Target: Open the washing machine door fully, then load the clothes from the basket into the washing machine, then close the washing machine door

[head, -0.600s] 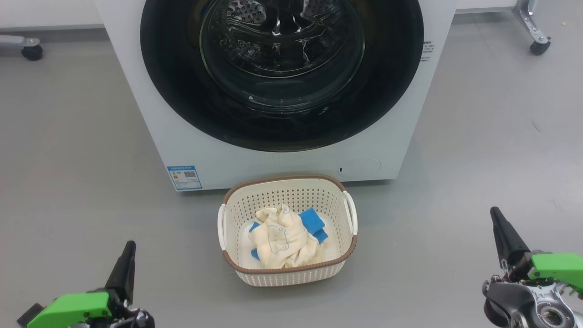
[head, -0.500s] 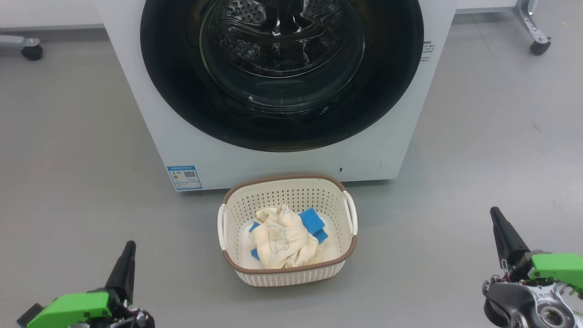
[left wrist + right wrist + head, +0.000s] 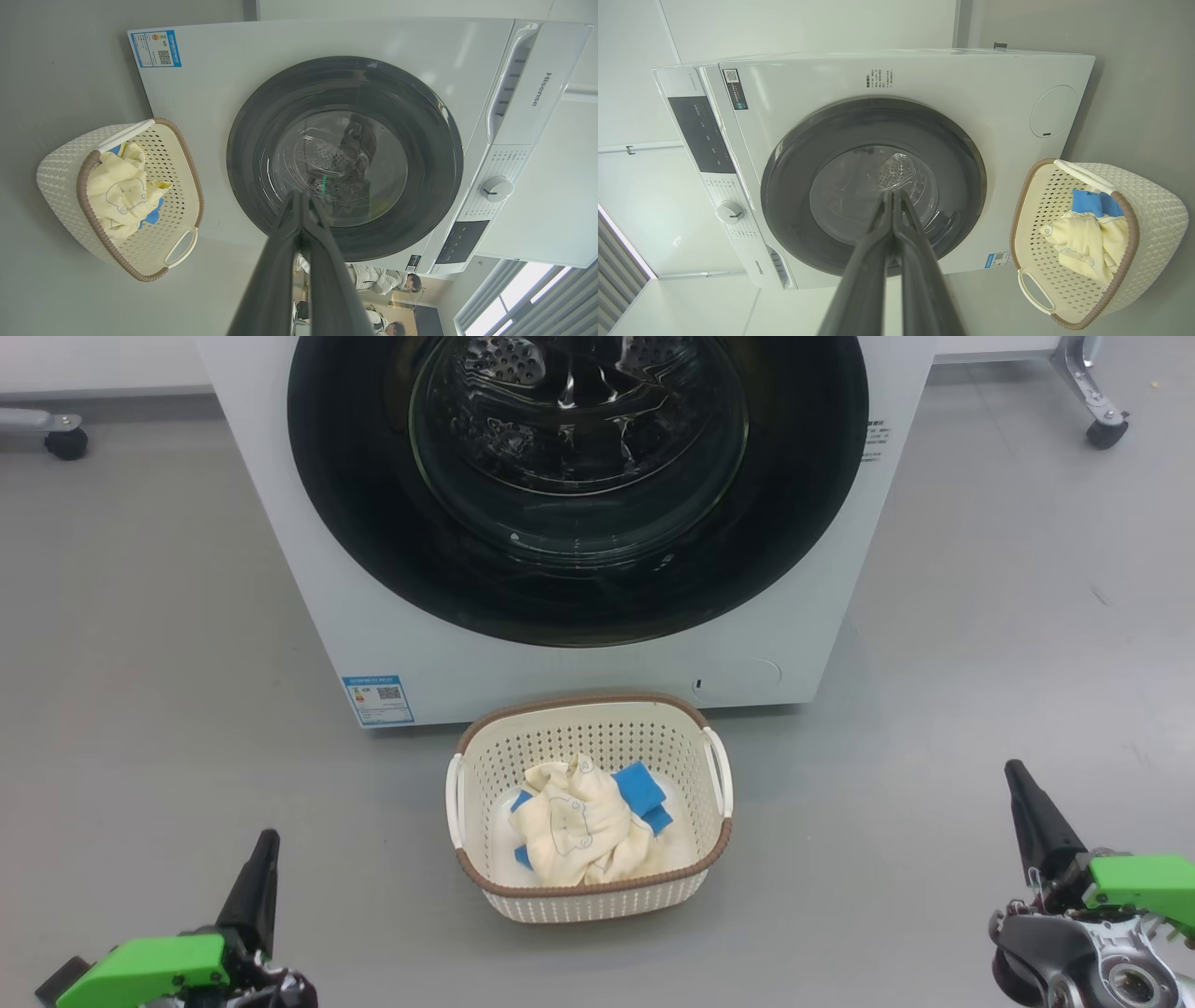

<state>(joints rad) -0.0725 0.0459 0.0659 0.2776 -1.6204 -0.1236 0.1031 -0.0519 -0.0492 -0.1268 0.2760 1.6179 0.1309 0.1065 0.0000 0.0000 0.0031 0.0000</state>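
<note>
Change since earlier: nothing; both arms, basket and door sit where they sat half a second ago, camera unmoved.
Left gripper (image 3: 262,859): low at the lower left of the head view, over bare floor, well apart from everything; the left wrist view shows its fingers (image 3: 280,261) pressed together, holding nothing.
Right gripper (image 3: 1019,782): low at the lower right, also well clear; fingers (image 3: 920,261) together, empty.
Washing machine door (image 3: 579,476): flush against the washing machine (image 3: 560,672), so step one is not yet done.
Basket (image 3: 597,698): on the floor just in front of the machine, below the door's lower edge, nearly touching the front panel.
Clothes (image 3: 579,831): one crumpled cream heap with blue patches, all inside the basket.
Risk, door: the rim is glossy and rounded, and I cannot tell where the handle or hinge is; closed fingers prodding the wrong edge would likely slip off or push it shut harder.
Risk, basket: it looks light and sits right under the reach path; a descending forearm could knock or tip it.
Risk, partial opening: a door left half open would block the loading arm.
Risk, pick: the heap is tangled; a pinch may drag the basket or drop a trailing piece.
Risk, closing: cloth hanging over the opening's edge would jam the door.
</note>
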